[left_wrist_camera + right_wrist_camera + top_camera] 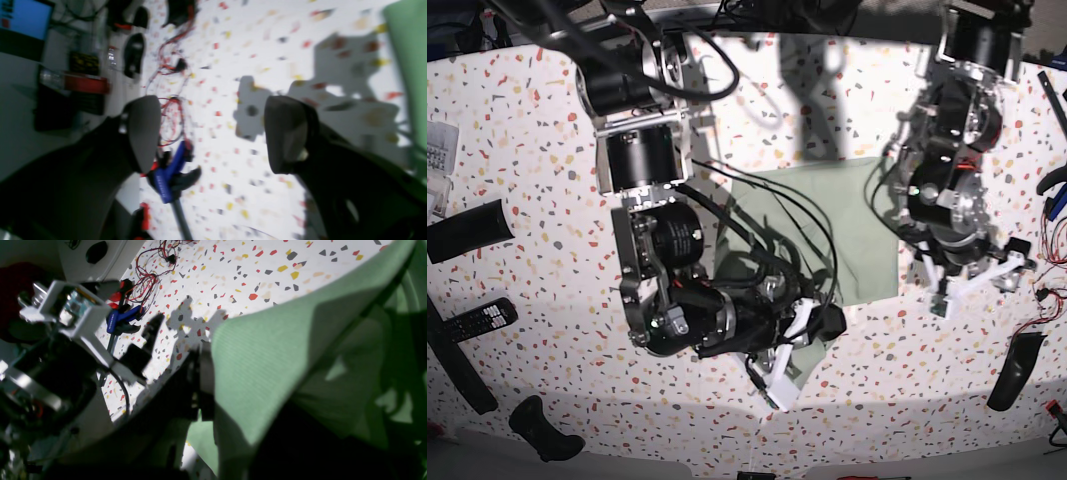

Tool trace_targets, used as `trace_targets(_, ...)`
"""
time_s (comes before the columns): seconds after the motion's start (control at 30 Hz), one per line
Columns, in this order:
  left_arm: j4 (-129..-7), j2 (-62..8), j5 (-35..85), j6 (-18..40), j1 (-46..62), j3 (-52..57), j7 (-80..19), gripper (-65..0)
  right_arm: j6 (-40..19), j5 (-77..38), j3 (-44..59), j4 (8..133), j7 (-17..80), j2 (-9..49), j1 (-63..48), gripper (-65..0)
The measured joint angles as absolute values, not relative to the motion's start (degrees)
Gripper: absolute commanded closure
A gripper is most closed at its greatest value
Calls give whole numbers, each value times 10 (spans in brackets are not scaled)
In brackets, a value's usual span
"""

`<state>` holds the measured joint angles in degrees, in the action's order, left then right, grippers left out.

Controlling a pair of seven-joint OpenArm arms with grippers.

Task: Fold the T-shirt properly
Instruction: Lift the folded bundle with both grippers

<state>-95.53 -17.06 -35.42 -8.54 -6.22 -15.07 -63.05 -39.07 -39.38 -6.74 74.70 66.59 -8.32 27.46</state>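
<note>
Your shirt lies on the speckled bench, partly folded, between the two arms, with its near edge lifted off the surface. Your right end effector is clenched on that raised edge of the shirt, the green cloth draping away from the grip in the right wrist view. Your left end effector hangs released beside the shirt, its two dark fingers spread wide over bare bench and touching no cloth, with a blue clamp just beyond it.
</note>
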Motion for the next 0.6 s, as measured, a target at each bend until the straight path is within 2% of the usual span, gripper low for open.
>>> trace_targets(0.17, -955, -209, -351, -131, -62, -121, -651, -448, -391, -393, -75, 747, 666, -85, 273, 0)
trace_targets(0.43, -955, -214, -319, -133, -62, 22, -655, -448, -391, -391, -145, 747, 665, -84, 220, 0)
trace_targets(0.6, -955, -211, -302, -130, -62, 34, -656, -448, -391, -421, -204, 747, 657, -84, 215, 0)
